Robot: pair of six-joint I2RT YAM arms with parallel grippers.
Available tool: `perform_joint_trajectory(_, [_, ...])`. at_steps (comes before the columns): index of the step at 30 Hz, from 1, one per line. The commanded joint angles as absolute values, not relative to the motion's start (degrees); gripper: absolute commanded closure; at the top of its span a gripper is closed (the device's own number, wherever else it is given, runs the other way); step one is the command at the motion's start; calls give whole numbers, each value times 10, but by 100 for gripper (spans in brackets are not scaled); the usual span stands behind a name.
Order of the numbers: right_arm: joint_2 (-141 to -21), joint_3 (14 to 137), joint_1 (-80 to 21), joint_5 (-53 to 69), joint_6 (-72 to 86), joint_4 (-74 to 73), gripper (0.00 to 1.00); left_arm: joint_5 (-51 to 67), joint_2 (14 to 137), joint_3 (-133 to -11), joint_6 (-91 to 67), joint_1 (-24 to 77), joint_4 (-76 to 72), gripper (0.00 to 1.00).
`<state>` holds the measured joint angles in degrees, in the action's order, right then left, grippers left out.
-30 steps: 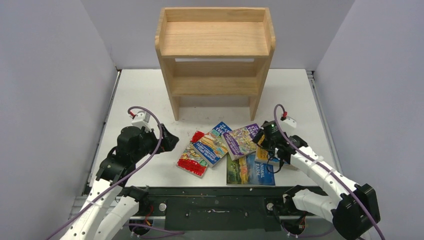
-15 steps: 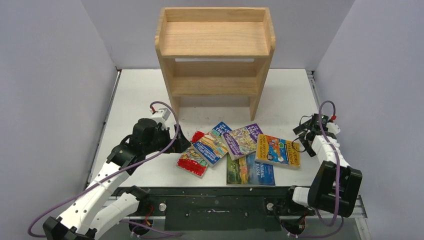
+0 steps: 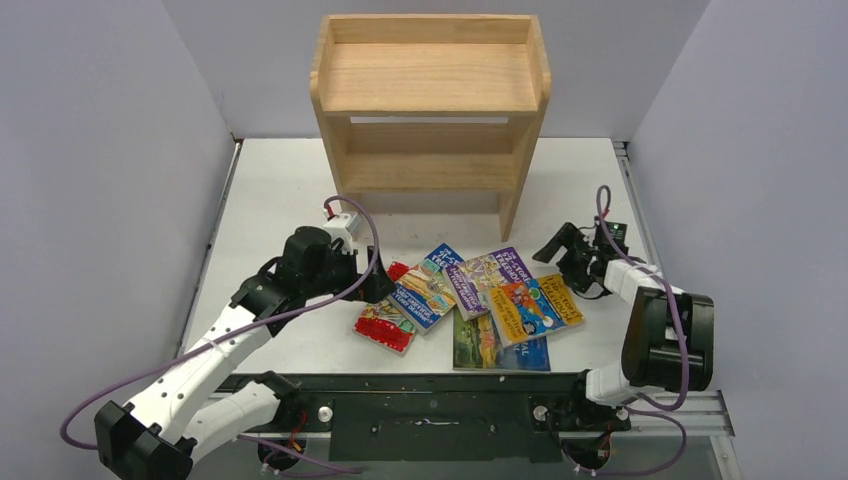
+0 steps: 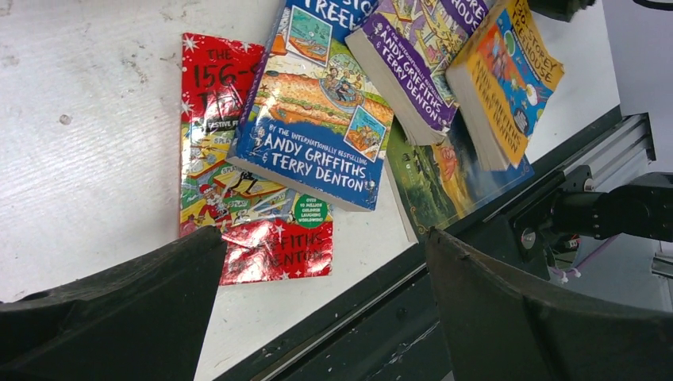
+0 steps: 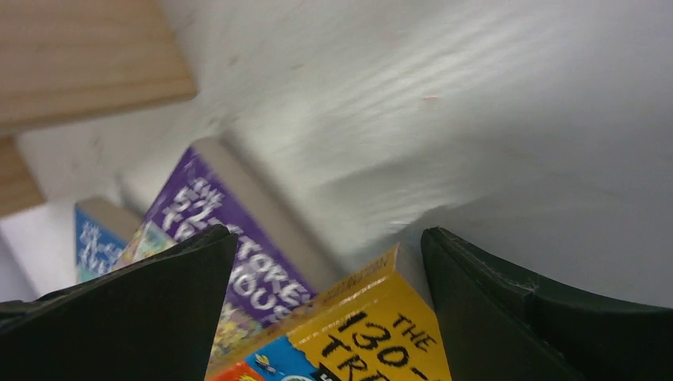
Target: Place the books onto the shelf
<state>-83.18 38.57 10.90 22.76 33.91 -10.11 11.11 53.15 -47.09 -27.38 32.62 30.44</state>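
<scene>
Five books lie fanned out near the table's front: red [image 3: 383, 318], blue [image 3: 425, 287], purple [image 3: 487, 272], yellow [image 3: 530, 306] and Animal Farm [image 3: 488, 346]. The wooden shelf [image 3: 430, 100] stands behind them with nothing on it. My left gripper [image 3: 378, 286] hangs open just left of the red book [image 4: 226, 171] and blue book [image 4: 317, 119], holding nothing. My right gripper [image 3: 562, 262] is open and low at the yellow book's far right corner. That corner of the yellow book [image 5: 373, 333] pokes up between its fingers, with the purple book [image 5: 230, 238] beside it.
A black metal rail [image 3: 430, 395] runs along the table's near edge, close to Animal Farm [image 4: 444, 175]. Grey walls close in left and right. The shelf's right leg [image 5: 79, 55] stands just beyond the right gripper [image 5: 329, 234]. White table [image 3: 280, 200] lies bare at the left.
The left arm has reached right, up to the red book. The right gripper swung out right, then came back left; the yellow book has turned and slid left onto the purple book and Animal Farm.
</scene>
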Motion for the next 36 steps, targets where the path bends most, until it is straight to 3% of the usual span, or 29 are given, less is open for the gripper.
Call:
perform_joint_trajectory(1, [-871, 412, 37, 382, 327, -40, 10, 142, 547, -499, -257, 331, 264, 4])
perform_joint_trajectory(4, [-871, 447, -22, 381, 305, -42, 10, 157, 564, -501, -259, 335, 251, 4])
perform_joint_trajectory(7, [-827, 469, -31, 248, 293, -107, 10, 170, 585, -506, -263, 346, 240, 4])
perform_joint_trajectory(10, [-741, 456, -3, 88, 321, -175, 10, 172, 612, -518, -265, 370, 235, 4])
perform_joint_trajectory(15, [-622, 415, 70, 38, 356, -276, 10, 168, 654, -536, -273, 421, 215, 3])
perform_joint_trajectory(23, [-491, 343, 71, 76, 407, -383, 10, 138, 750, -592, -305, 501, 152, 4])
perform_joint_trajectory(36, [-467, 211, 70, 192, 483, -309, 10, 162, 895, -680, -304, 518, 104, 4])
